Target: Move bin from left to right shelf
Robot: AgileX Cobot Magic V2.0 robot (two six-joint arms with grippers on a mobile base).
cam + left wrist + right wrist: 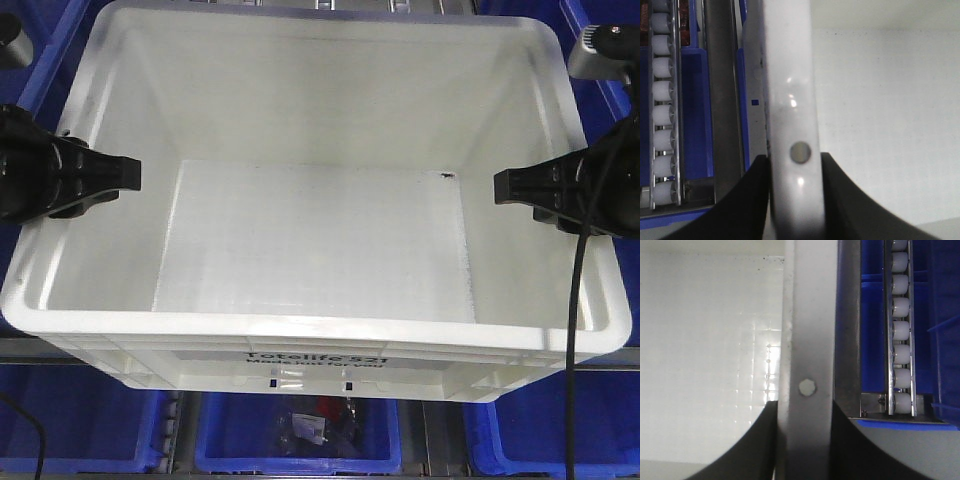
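The large white bin (320, 335) fills the front view, open side up and empty, with black print "Totelife 521" on its near wall. My left gripper (110, 178) is shut on the bin's left rim. In the left wrist view the white rim (790, 100) runs between the two black fingers of that gripper (794, 165). My right gripper (520, 187) is shut on the bin's right rim. In the right wrist view the rim (807, 340) sits between the fingers of that gripper (805, 407).
Smaller blue bins (300, 440) sit below the white bin's near edge and on both sides (40, 60). Roller tracks of the shelf run beside the bin (662, 115) (901, 330). A black cable (575, 330) hangs from the right arm.
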